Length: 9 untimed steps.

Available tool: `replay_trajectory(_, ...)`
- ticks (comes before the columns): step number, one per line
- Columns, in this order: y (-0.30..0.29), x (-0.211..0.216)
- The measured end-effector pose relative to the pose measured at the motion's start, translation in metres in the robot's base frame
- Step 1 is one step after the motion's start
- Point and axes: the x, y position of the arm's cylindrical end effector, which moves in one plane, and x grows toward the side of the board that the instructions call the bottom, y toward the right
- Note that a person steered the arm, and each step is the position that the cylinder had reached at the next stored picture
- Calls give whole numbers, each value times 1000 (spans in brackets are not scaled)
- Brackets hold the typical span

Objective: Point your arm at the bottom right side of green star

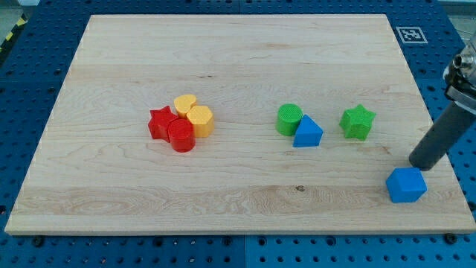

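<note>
My tip [414, 163], a bare rod end effector w/ nothing to open or grip, sits right beside the blue block [406, 185]; green star [358, 122] lies up-left, mid-right of counter [238, 67].

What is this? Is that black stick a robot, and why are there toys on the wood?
Yes, the dark stick is the end of a robot arm. It has no hand and holds nothing; my tip just pushes things. One camera looks down at a wooden board. Little blocks lie on it: a red star, a red cylinder and two yellow blocks bunched together, then a green cylinder, a blue triangle and a green star. My tip sits right beside a blue block, to the lower right of the green star.
</note>
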Motion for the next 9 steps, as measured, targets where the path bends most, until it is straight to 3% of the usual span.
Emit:
replay_trajectory(3, -38, -3)
replay_trajectory(9, -40, -25)
